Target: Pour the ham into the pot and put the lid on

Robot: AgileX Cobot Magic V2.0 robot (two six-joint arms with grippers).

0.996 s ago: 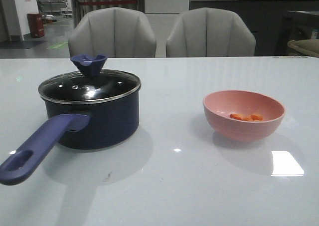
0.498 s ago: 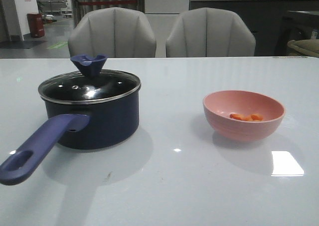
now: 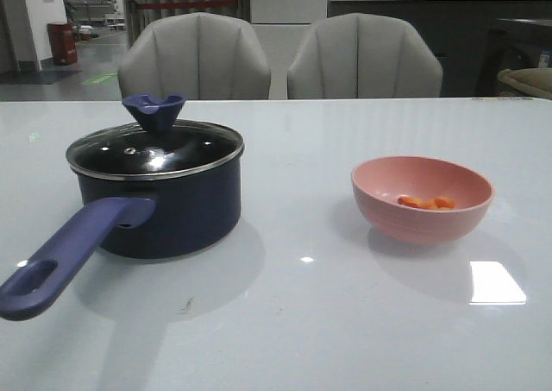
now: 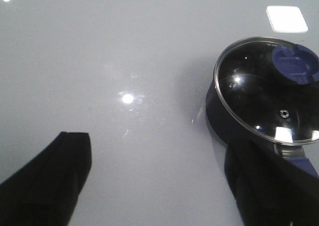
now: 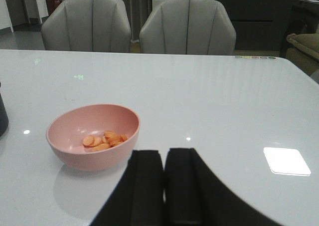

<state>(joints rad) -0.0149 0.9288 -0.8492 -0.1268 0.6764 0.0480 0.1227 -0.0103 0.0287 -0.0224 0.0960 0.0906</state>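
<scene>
The dark navy pot [image 3: 159,208] stands on the left of the table, its purple-blue handle [image 3: 65,257] pointing toward the front edge. The glass lid [image 3: 155,147] with its blue knob [image 3: 153,111] rests on the pot. Ham [image 3: 427,203] lies as orange slices in a pink bowl [image 3: 422,198] on the right. My left gripper [image 4: 158,173] hangs open over bare table beside the pot [image 4: 227,121] and lid [image 4: 266,94]. My right gripper [image 5: 164,158] is shut with nothing in it, beside the pink bowl [image 5: 93,135] and ham [image 5: 103,139]. Neither gripper shows in the front view.
Two grey chairs [image 3: 194,59] [image 3: 363,57] stand behind the table's far edge. A bright light reflection [image 3: 497,282] lies on the glossy tabletop near the bowl.
</scene>
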